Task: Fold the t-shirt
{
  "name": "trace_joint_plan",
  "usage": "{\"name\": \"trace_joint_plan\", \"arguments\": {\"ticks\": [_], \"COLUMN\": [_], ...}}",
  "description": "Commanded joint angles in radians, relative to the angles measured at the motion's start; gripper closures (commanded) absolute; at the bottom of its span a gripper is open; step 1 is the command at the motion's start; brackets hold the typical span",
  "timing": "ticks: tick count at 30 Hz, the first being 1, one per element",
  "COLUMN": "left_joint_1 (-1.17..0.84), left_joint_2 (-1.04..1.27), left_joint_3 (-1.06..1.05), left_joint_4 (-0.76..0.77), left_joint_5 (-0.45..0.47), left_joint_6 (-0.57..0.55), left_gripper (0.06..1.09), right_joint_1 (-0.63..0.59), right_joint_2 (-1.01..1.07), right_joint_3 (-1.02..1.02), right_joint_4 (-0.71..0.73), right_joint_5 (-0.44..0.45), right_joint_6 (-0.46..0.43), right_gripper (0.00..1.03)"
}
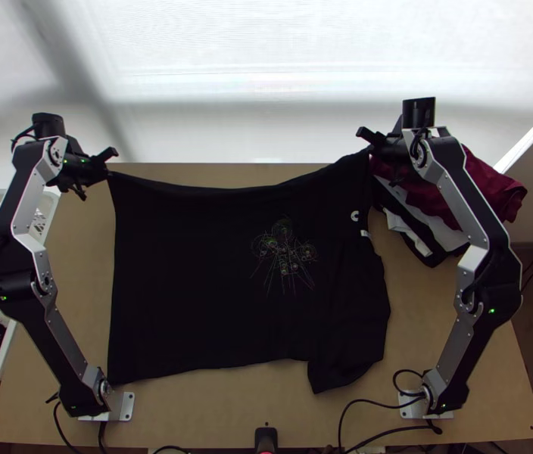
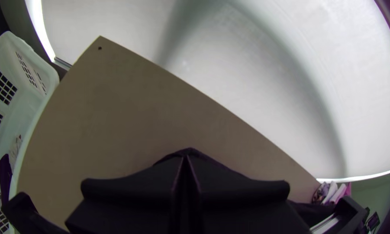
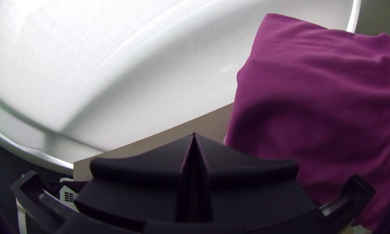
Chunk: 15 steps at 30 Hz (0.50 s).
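Between the closed fingers of the left gripper, a corner of the plain black cotton-like t-shirt is pinched, with a small dark peak of cloth showing at the tips. Across from it, the right gripper has its fingers together on the other far corner. From these two grips the shirt runs toward the arms' bases, broadly spread over the light wooden table, its far edge sagging in a shallow curve between the fingers. One black sleeve juts out on the base side, well apart from the right fingers. Just beside the right fingers lies a maroon folded cloth on a pile of other garments; outward of the left fingers stands a white plastic laundry basket. The step in hand is judged to be spreading the shirt, laying the held edge down flat on the far side. For good work, both grippers should draw the edge taut, lower it together and travel at equal pace, laying it level along the far side before letting go. The right grip calls for clearance from the pile, which could snag or be dragged; uneven travel would likely skew the shirt.
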Motion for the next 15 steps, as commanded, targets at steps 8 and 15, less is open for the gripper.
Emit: {"name": "trace_joint_plan", "arguments": {"ticks": [8,15], "left_joint_1": [0.014,0.046], "left_joint_2": [-0.071,-0.137], "left_joint_3": [-0.034,-0.126], "left_joint_4": [-0.184,-0.167], "left_joint_5": [0.055,0.07], "left_joint_6": [0.062,0.081], "left_gripper": [1.05,1.05], "right_joint_1": [0.006,0.026], "right_joint_2": [-0.009,-0.069], "right_joint_3": [0.076,0.01], "right_joint_4": [-0.177,-0.238], "right_joint_5": [0.009,0.009], "right_joint_6": [-0.041,-0.079], "right_gripper": [1.0,1.0]}}
